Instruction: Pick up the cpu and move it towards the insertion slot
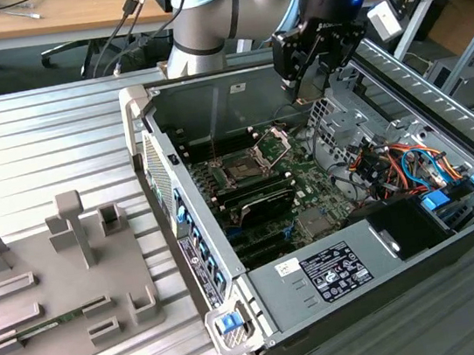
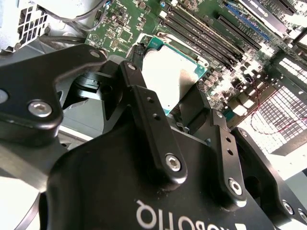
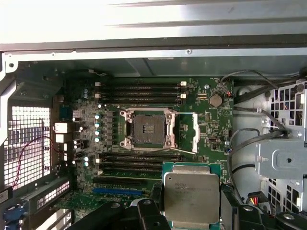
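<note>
The cpu, a flat square chip with a silvery metal top on a green edge, is clamped between my black fingers; it also shows in the second wrist view as the cpu. My gripper is shut on it and hangs inside the open computer case, above the motherboard near the far wall. The insertion slot is a dark square socket with a silvery frame, and its hinged bracket is swung open beside it. In the exterior view the insertion slot lies below the gripper, toward that view's left.
Long black memory slots run on both sides of the socket. Coloured cables and a metal drive cage fill the case's right side. A grey plastic tray lies on the ribbed table at the exterior view's left.
</note>
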You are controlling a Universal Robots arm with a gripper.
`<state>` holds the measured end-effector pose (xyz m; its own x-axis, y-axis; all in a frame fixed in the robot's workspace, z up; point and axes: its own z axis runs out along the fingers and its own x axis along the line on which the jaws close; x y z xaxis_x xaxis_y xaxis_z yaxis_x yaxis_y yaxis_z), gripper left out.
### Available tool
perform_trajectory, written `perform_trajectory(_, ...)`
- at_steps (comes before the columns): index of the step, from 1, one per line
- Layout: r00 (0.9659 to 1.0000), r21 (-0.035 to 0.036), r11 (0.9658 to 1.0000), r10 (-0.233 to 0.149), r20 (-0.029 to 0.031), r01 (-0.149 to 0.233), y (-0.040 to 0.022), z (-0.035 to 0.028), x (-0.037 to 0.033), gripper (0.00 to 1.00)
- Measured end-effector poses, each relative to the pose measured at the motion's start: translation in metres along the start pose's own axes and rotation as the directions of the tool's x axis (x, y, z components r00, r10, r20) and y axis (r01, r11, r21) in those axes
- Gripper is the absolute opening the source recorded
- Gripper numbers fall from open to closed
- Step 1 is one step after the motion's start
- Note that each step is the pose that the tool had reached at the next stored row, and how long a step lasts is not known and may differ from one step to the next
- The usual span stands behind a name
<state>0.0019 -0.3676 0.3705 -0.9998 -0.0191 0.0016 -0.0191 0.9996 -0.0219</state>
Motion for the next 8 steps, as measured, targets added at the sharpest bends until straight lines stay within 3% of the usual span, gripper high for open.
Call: perform_trajectory(8, 1.0000, 0.0001, 1.0000, 0.000, 0.0000, 0.000, 0.0001, 0.0027, 0.0000, 0.55)
